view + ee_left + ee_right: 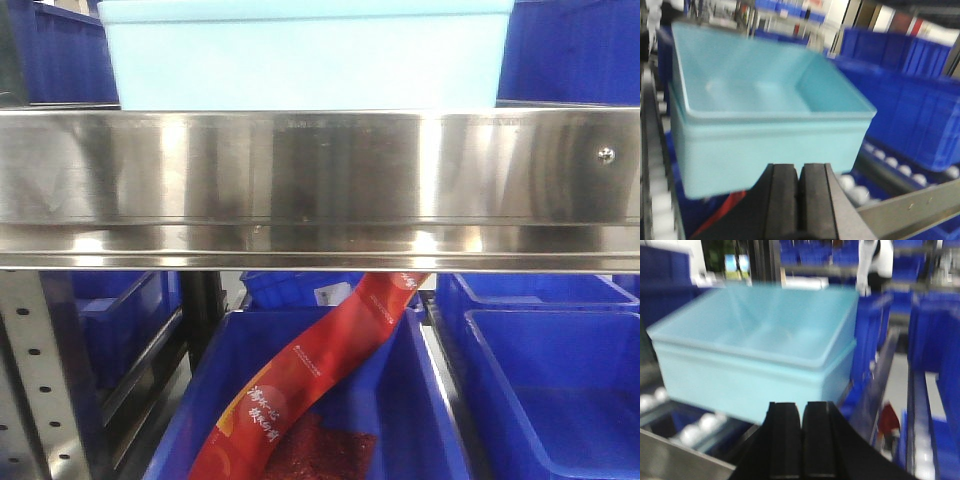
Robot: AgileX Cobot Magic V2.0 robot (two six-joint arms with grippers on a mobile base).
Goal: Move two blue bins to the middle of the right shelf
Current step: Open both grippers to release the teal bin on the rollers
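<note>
Your two blue bins (765,120) sit nested, one inside the other, filling the frame's centre in both wrist views and resting on the top shelf middle (320,180), likely stacked so they travel as one. Your left gripper (799,200) and right gripper (802,440) show pads pressed together, holding nothing.

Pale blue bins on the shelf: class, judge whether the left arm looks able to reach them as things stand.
Probably yes. In the left wrist view the nested pale blue bins sit directly ahead of the shut left end effector, with nothing between them.
</note>
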